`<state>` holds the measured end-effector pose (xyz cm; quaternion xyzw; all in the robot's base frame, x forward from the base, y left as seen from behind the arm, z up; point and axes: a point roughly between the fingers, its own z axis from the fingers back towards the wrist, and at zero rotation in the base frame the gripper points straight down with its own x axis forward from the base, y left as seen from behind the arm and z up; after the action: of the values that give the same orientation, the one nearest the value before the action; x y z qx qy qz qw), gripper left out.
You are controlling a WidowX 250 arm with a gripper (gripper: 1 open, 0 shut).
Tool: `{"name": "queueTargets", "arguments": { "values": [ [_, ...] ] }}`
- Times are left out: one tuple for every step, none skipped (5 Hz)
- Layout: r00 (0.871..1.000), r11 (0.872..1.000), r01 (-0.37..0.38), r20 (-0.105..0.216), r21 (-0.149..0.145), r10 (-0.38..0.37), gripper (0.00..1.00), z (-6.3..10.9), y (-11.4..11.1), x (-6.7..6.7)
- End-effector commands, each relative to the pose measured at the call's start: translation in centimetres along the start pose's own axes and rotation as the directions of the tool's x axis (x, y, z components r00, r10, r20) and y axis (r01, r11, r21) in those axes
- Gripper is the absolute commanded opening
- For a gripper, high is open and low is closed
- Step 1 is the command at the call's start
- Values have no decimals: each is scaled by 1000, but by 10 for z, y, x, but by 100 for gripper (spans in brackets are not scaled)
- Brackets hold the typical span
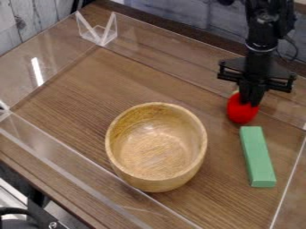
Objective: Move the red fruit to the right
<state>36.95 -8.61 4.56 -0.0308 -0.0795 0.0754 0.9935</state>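
While gripping the red fruit [242, 109] from straight above, with the jaws of the gripper [252, 97] closed tight on its top, at about 3 o'clock from the wooden bowl [157, 146] and just at 12 o'clock of the green block [256, 156]. Resting on the wooden table [84, 98] or just above it; impossible to say which from this view. Already well to the right side of the tray, near the clear wall [296, 165] at 3 o'clock, so probably close to the release step. Possible trouble from here: round, so likely to roll after opening of the jaws, toward the green block at 6 o'clock or toward the clear wall. Also possible to stick to one finger and be dragged upward on the retreat, then dropped from a height and bounced away. Danger too of pressing down too hard and squeezing the fruit sideways out of the grip. Better a slow opening only after sure contact with the table, then a straight vertical lift.
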Motion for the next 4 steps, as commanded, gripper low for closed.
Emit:
{"name": "queueTargets", "arguments": {
  "values": [
    [998,1000,2,60,-9,-1,0,10,0,7],
    [998,1000,-2,70,-9,2,0,8,1,5],
    [997,1000,-3,81,-8,4,0,7,2,5],
    [996,1000,-4,90,-8,5,0,7,3,5]
  ]
}}
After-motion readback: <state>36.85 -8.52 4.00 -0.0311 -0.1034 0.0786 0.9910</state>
